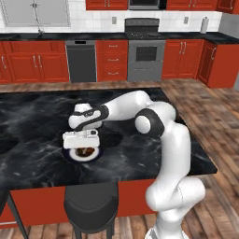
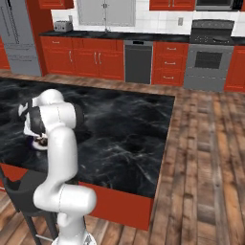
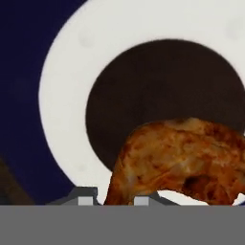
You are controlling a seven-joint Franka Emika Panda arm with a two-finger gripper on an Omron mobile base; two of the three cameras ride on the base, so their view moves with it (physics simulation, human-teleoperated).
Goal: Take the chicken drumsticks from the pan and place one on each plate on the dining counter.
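black bar stool [image 1: 91, 209] at near counter edge | grey dishwasher [image 1: 81, 60] in red cabinet run | steel oven range [image 1: 146, 58] right of it | toaster [image 2: 63, 26] on back worktop | grey fridge [image 2: 16, 38] far left | wood plank floor [image 2: 206, 162]

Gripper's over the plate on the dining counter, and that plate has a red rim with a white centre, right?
Not quite: the rim is dark navy, not red, as the hand view shows. The gripper hangs over the plate on the dining counter, the plate's centre dark brown, not white, with a chicken drumstick at the fingertips.
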